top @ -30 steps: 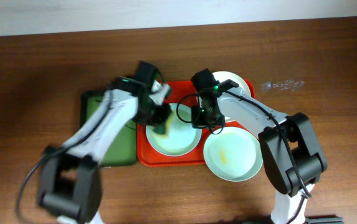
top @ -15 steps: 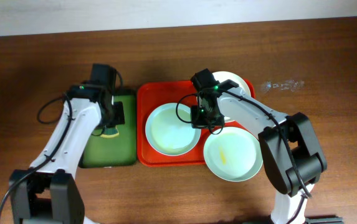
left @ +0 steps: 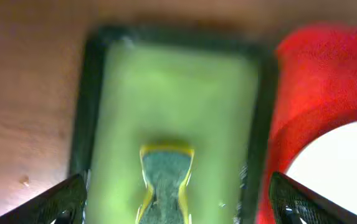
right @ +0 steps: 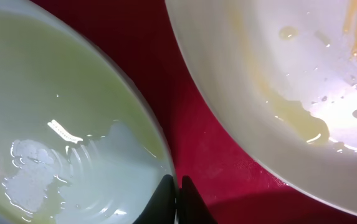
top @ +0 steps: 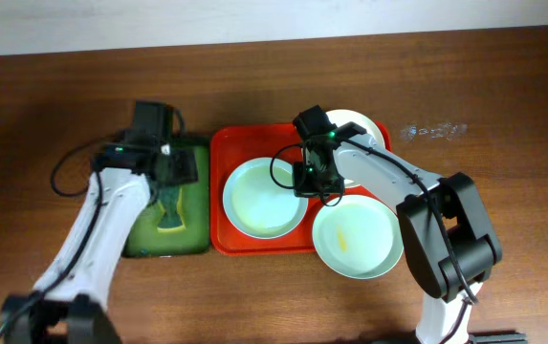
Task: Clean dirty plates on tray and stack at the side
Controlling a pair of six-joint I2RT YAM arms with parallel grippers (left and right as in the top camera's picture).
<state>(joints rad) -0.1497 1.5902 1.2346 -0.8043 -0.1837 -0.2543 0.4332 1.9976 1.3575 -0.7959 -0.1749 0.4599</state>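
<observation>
The red tray (top: pixel 254 143) holds a pale blue-green plate (top: pixel 265 198), wet and with a yellowish smear. My right gripper (top: pixel 312 180) is shut on this plate's right rim; in the right wrist view the gripper (right: pixel 178 186) pinches the thin edge of the plate (right: pixel 72 124). A second pale plate (top: pixel 356 237) with a yellow smear overlaps the tray's front right corner. A white plate (top: pixel 361 126) lies at the back right, partly under the right arm. My left gripper (left: pixel 175 205) hangs open above a yellow-green sponge (left: pixel 166 177).
The sponge (top: pixel 170 212) lies on a small dark green tray (top: pixel 192 225) left of the red tray. Close beside the right gripper, a neighbouring cream plate (right: pixel 290 81) carries a yellow smear and droplets. Brown tabletop (top: pixel 503 191) surrounds both trays.
My left arm swung from the plate on the red tray over to the green tray, opened and let go of the sponge there. The right arm has not moved.
</observation>
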